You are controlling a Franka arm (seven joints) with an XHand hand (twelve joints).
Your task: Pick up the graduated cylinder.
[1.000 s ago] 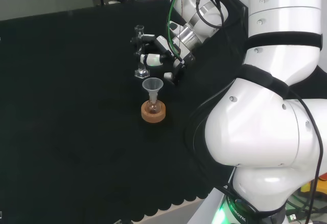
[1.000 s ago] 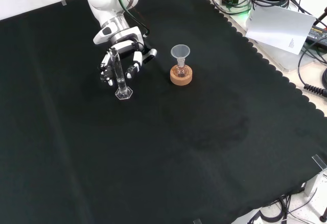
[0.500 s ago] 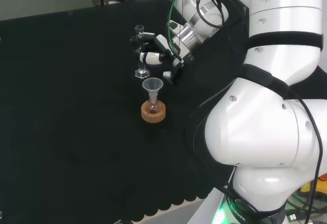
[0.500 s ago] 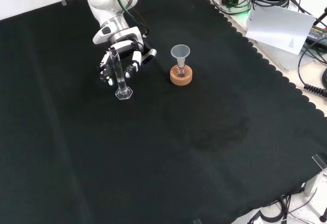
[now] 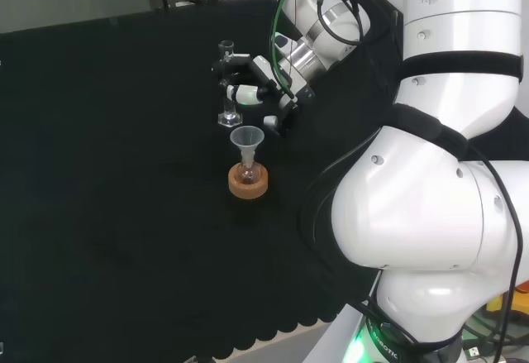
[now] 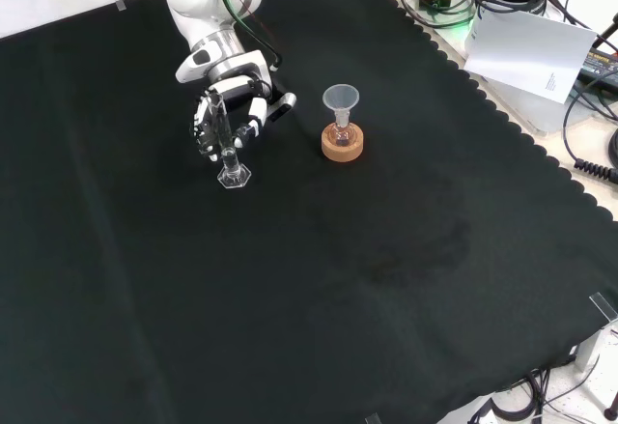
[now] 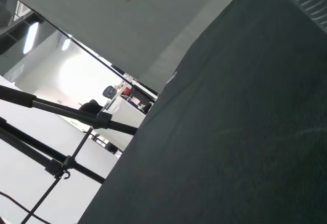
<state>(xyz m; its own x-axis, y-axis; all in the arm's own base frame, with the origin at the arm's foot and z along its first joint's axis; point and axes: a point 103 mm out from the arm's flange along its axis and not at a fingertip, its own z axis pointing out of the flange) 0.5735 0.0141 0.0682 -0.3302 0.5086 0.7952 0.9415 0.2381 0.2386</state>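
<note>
The clear graduated cylinder stands upright on its hexagonal foot on the black cloth. In the head view, the cylinder rises just left of the arm's wrist. The hand comes down from the front view's top and reaches round the cylinder's upper half. Its fingers curl in from the left of the tube and the thumb lies on the right. In the head view the hand has two fingers wrapped across the tube. The foot rests on the cloth.
A small flask with a clear funnel sits in a cork ring right of the cylinder in the front view, and nearer the camera as the funnel in the head view. Paper and cables lie past the cloth's scalloped edge.
The fingers have drawn in from the left toward the cylinder and now curl round it. The cylinder and the funnel flask have not moved.
</note>
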